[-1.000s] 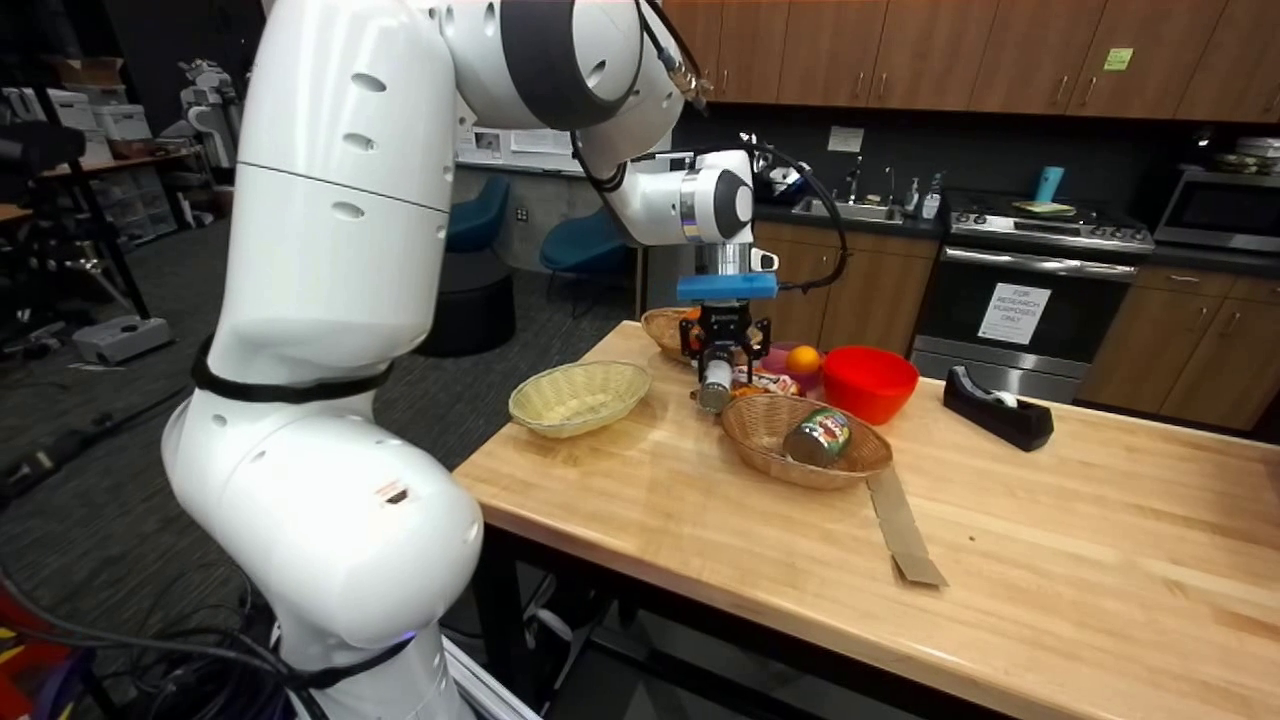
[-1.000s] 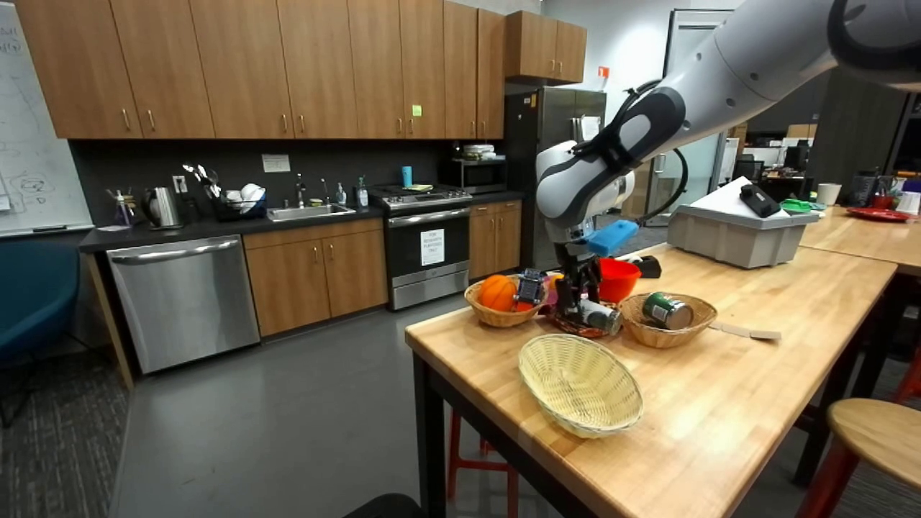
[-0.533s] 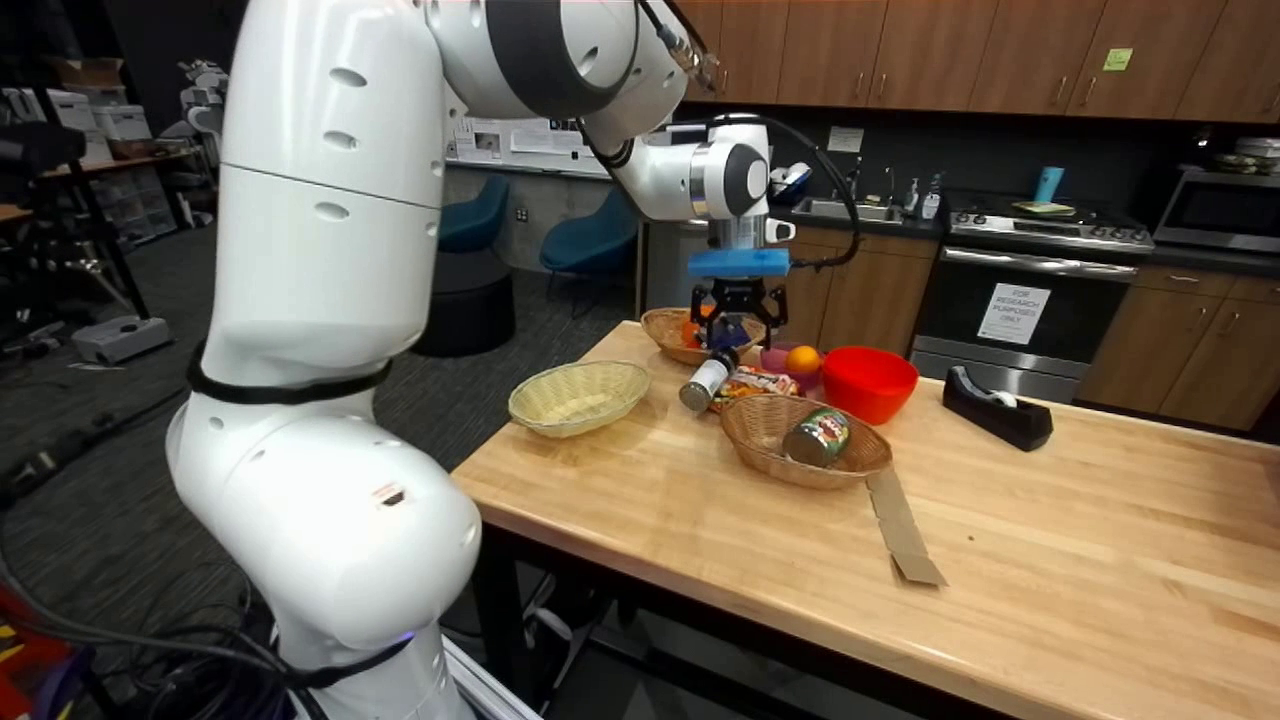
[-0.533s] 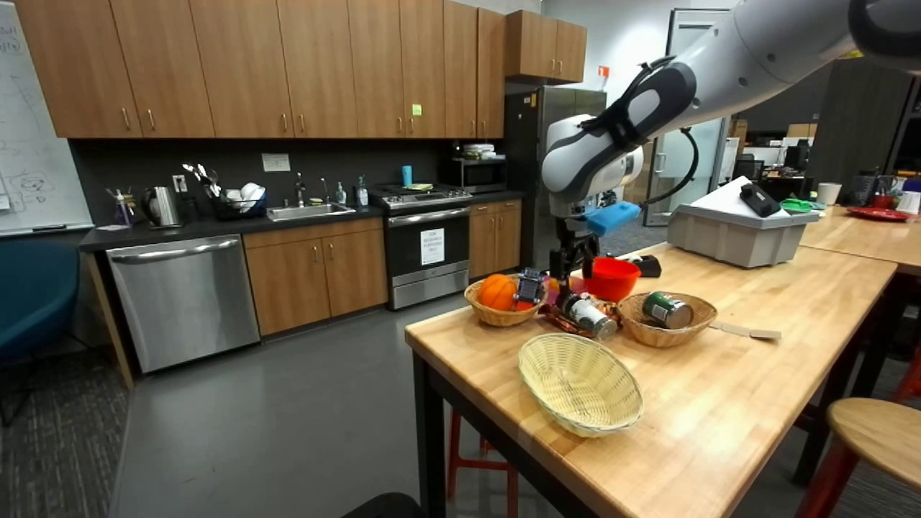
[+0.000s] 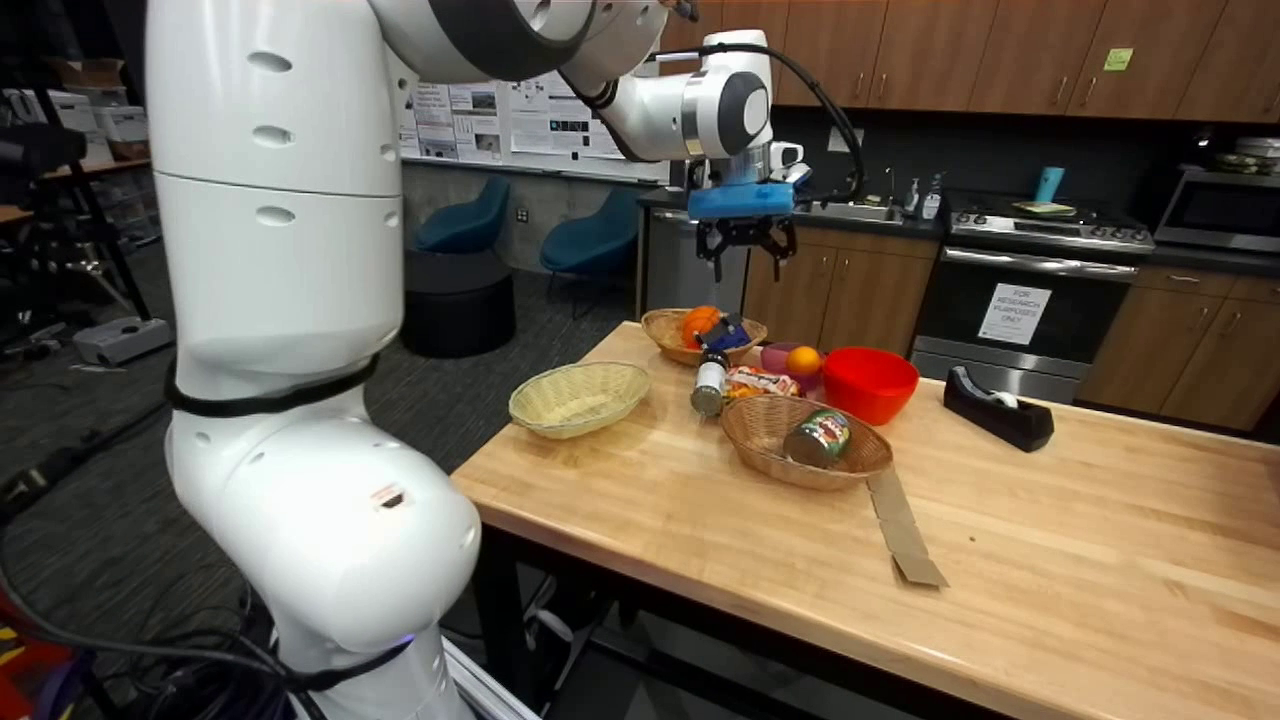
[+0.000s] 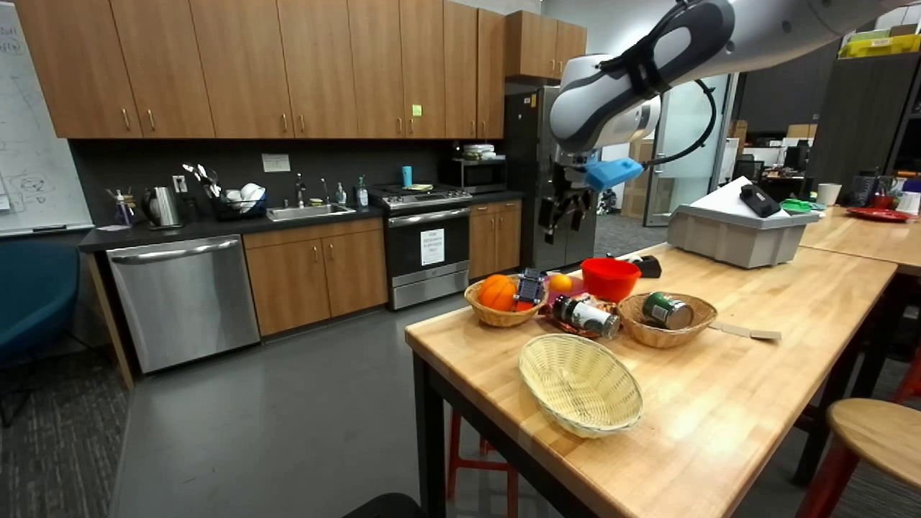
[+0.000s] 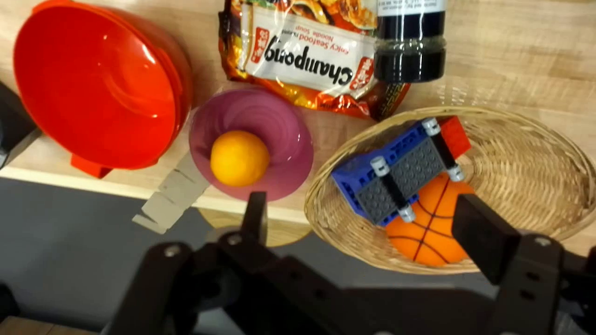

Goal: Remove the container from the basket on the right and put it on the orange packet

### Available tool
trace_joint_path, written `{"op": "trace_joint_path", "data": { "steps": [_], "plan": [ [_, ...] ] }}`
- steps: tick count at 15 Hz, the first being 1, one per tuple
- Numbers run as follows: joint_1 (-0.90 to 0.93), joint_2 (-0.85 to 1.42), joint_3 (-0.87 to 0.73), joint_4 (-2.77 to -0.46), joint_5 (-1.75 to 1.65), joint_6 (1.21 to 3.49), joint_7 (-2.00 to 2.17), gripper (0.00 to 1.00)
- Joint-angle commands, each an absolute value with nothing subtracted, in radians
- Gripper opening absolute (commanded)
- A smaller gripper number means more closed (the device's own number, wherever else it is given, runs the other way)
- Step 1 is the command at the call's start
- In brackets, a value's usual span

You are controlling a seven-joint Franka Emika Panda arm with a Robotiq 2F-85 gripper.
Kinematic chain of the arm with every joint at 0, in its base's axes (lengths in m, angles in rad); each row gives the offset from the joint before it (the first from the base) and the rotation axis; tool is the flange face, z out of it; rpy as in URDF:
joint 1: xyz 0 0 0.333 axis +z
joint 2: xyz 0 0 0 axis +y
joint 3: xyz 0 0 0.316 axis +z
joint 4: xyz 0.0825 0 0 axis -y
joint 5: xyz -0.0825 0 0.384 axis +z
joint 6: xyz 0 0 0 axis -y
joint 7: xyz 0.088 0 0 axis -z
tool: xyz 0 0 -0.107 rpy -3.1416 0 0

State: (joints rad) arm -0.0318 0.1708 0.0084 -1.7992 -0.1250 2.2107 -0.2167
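Observation:
The container [image 5: 711, 378] is a small bottle with a white label, a black cap and a clear grey end. It lies on its side over one edge of the orange packet [image 7: 302, 58], a shiny noodle bag. I cannot tell whether its far end also touches the table. My gripper [image 5: 747, 268] hangs well above them, jaws wide apart. In the wrist view, nothing is held between the gripper's fingers [image 7: 255, 211]. The basket on the right [image 6: 651, 337], brown and woven, has a green can [image 6: 668, 311] in it.
Beside the packet are a purple bowl [image 7: 279, 121] with an orange [image 7: 240, 158], and red bowls [image 5: 868, 385]. Another brown basket [image 7: 535, 158] holds a toy basketball [image 7: 428, 232] and a blue block toy [image 7: 368, 172]. A pale basket [image 6: 575, 381] and a tape dispenser [image 5: 997, 408] stand on the table.
The gripper was around the container a second ago. Its jaws have since opened and it has risen well clear. The container swung a little as it was let go and now lies by itself.

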Motion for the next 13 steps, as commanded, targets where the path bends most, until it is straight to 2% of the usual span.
{"op": "trace_joint_path", "data": {
  "steps": [1,13],
  "plan": [
    [-0.027,0.160,0.004,-1.796,-0.124,2.214,-0.217,1.00],
    [-0.027,0.149,0.003,-1.797,-0.124,2.218,-0.216,1.00]
  ]
}}
